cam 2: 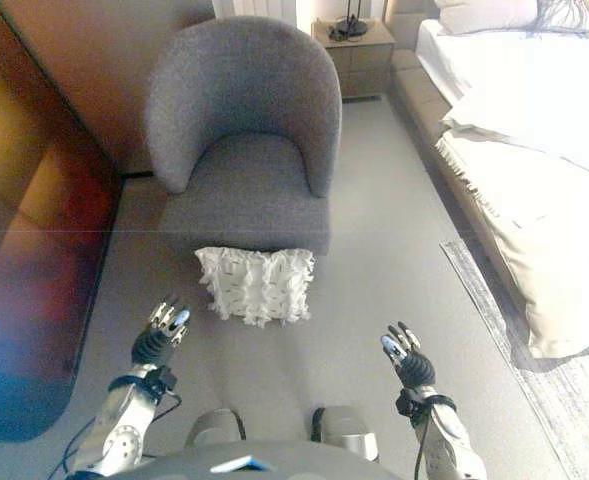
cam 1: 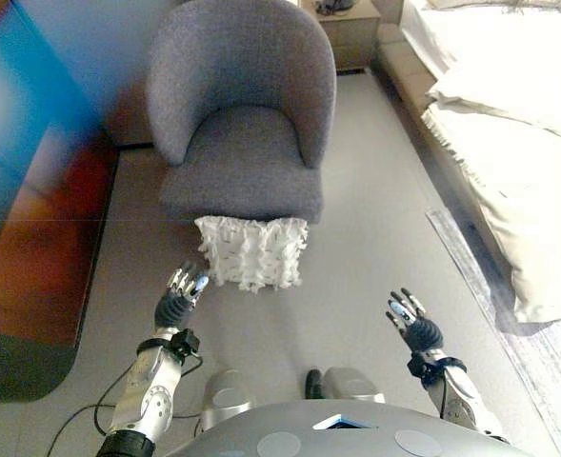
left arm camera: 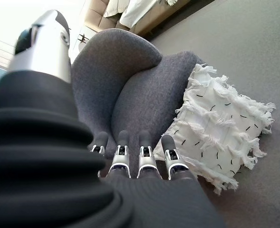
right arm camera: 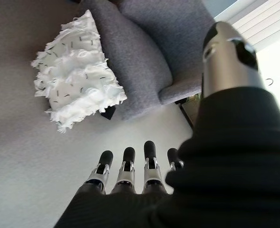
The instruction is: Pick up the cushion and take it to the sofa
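A white fringed cushion (cam 1: 252, 250) with small dark marks stands on the floor, leaning against the front of a grey armchair (cam 1: 242, 114). It also shows in the left wrist view (left arm camera: 225, 128) and the right wrist view (right arm camera: 75, 71). My left hand (cam 1: 177, 297) is open and empty, low and just left of the cushion, not touching it. My right hand (cam 1: 411, 324) is open and empty, well to the right of the cushion. Both hands' fingers (left arm camera: 142, 159) are straight.
A bed with white bedding (cam 1: 509, 124) lines the right side, with a rug (cam 1: 518, 333) beside it. A wooden nightstand (cam 1: 342, 29) stands at the back. A dark wooden cabinet (cam 1: 32, 248) runs along the left. Grey floor (cam 1: 356, 248) lies between armchair and bed.
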Controlling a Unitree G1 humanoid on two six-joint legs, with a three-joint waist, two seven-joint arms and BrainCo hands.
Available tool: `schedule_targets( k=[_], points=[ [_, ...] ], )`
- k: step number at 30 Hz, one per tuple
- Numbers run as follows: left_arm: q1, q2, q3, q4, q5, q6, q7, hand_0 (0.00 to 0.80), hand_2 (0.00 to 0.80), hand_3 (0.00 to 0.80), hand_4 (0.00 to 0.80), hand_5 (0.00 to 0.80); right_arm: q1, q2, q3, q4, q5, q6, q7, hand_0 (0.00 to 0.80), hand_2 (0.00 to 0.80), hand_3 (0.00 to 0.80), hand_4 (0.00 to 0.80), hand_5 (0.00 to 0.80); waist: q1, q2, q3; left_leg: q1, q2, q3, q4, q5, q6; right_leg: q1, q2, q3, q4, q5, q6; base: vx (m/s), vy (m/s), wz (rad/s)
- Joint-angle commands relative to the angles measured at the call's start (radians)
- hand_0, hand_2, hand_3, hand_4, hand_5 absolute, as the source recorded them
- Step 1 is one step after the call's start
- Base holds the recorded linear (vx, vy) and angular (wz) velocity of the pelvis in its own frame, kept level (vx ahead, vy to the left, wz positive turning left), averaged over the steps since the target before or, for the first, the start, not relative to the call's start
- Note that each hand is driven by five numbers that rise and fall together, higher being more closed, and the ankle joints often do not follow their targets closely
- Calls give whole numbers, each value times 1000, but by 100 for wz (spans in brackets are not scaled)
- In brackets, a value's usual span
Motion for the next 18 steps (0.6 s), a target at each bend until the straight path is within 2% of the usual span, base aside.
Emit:
schedule_targets(
  k=[1,3,4,7,9,11,13,14,15,18],
  points=[
    [16,15,36,-70,-38,-40,-12,0,0,0,0,0,13,0,-19,-45,-2,-27,53,0,0,0,0,0,44,-1,1,-14,8,-64,-155,214,-63,101,-29,49,-102,38,95,370,118,-16],
    [43,9,44,-75,-39,-41,-9,0,0,0,0,0,8,-3,-18,-39,-14,-20,69,0,0,0,0,0,66,2,-1,-38,-1,-92,-203,203,-62,138,-31,65,-122,26,98,360,129,-40],
    [52,8,48,-74,-40,-42,-10,0,0,0,0,0,5,-3,-14,-40,-20,-20,72,0,0,0,0,0,73,4,1,-50,-5,-87,-207,196,-60,150,-34,66,-125,18,99,324,149,-65],
    [51,11,56,-51,-44,-50,-30,0,0,0,0,0,-4,6,-5,-50,-19,-29,71,0,0,0,0,0,84,7,6,-91,-21,-27,-164,179,-53,176,-52,37,-119,-4,105,300,180,-48],
    [40,22,63,-46,-51,-55,-29,0,0,0,0,0,-21,18,21,-62,-22,-34,45,0,0,0,0,0,99,2,1,-104,-51,-57,-133,158,-34,168,-85,22,-93,-11,132,322,222,-8],
    [28,38,69,-39,-41,-50,-18,0,0,0,0,0,-24,28,21,-76,-7,-15,22,0,0,0,0,0,106,-11,-4,-124,-86,-54,-56,115,-2,175,-126,8,-54,-1,160,330,228,-18],
    [15,50,72,-42,-30,-53,-28,0,0,0,0,0,-28,39,22,-85,7,-6,26,0,0,0,0,0,110,-30,-15,-120,-116,-34,-26,83,33,171,-170,-11,2,66,188,311,220,-18],
    [9,57,69,-48,-20,-50,-34,0,0,0,0,0,-32,46,29,-81,-4,-19,21,0,0,0,0,0,118,-38,-25,-99,-148,-27,-24,57,66,157,-224,-24,125,146,196,365,294,-15],
    [1,62,63,-49,-7,-46,-36,0,0,0,0,0,-39,54,34,-74,-1,-31,10,0,0,0,0,0,121,-33,-33,-80,-167,-28,-26,44,85,129,-251,-22,217,197,193,385,330,-3],
    [-26,74,50,-38,33,-32,-25,0,0,0,0,0,-46,77,41,-62,7,-47,-34,0,0,0,0,0,114,-16,-41,-12,-223,-38,-14,-13,125,16,-312,6,482,244,175,370,322,6]
  ],
)
